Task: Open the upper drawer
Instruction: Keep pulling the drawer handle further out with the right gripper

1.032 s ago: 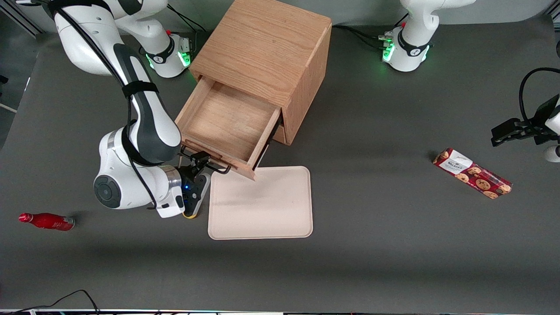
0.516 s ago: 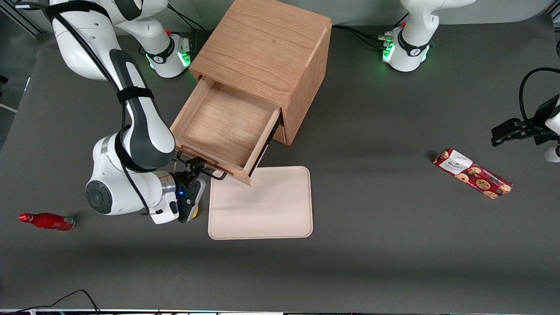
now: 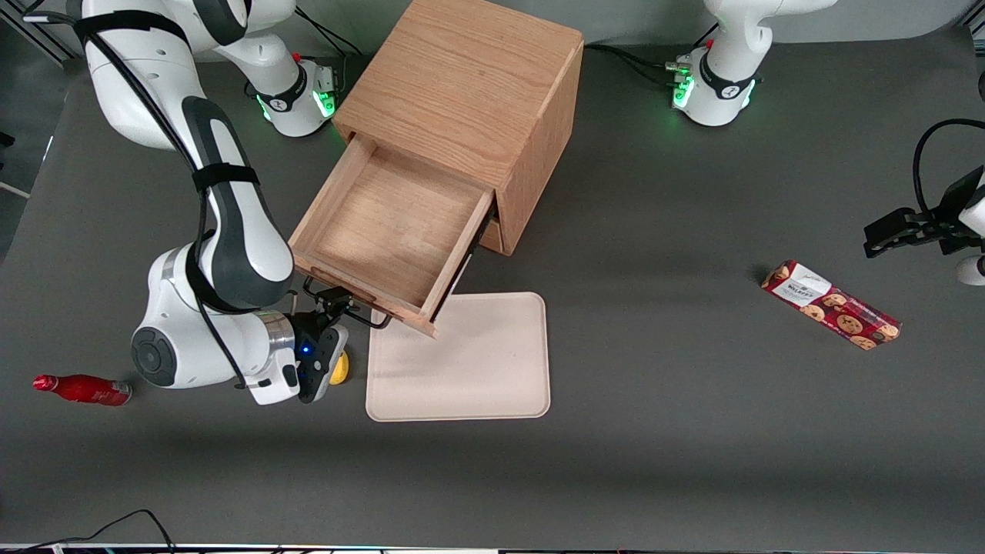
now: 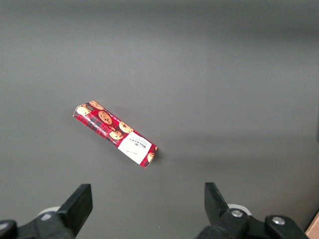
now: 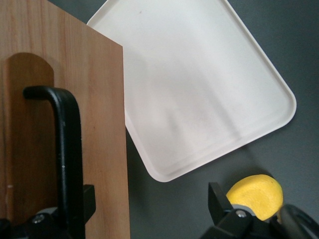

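The upper drawer [image 3: 385, 223] of the oak cabinet [image 3: 462, 77] stands pulled far out, and its light-wood inside is bare. Its black bar handle [image 3: 355, 314] runs along the drawer front [image 5: 60, 124], nearest the front camera. My right gripper [image 3: 329, 306] is at the handle with its fingers wide apart. In the right wrist view one finger [image 5: 87, 199] lies against the handle bar [image 5: 67, 149] on the drawer front, and the other finger [image 5: 219, 201] stands off over the table. The gripper [image 5: 152, 201] is open. The bottom drawer is hidden under the upper one.
A cream tray [image 3: 462, 362] lies on the table just under the drawer's corner and shows in the right wrist view [image 5: 199, 89]. A yellow object [image 3: 339, 368] sits beside the gripper. A red bottle [image 3: 81, 388] lies toward the working arm's end. A cookie packet [image 3: 831, 304] lies toward the parked arm's end.
The upper drawer has slid farther out of the cabinet. My gripper has moved with the handle toward the front camera. The yellow object now shows beside the wrist.
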Controlling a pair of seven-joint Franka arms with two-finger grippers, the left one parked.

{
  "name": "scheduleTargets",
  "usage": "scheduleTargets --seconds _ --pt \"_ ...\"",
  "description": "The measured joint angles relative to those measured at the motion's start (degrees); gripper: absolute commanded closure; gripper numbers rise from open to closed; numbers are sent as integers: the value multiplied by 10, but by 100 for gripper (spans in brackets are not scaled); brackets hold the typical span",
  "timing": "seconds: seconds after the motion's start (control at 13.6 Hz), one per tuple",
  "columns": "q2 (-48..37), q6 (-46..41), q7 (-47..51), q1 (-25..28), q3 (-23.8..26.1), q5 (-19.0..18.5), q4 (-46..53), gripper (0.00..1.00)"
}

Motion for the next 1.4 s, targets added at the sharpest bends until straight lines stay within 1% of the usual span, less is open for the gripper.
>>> scheduleTargets --seconds 0.88,1.4 --pt "6 -6 -18 -7 4 1 13 0" --pt "-9 -30 -15 -8 1 0 35 0"
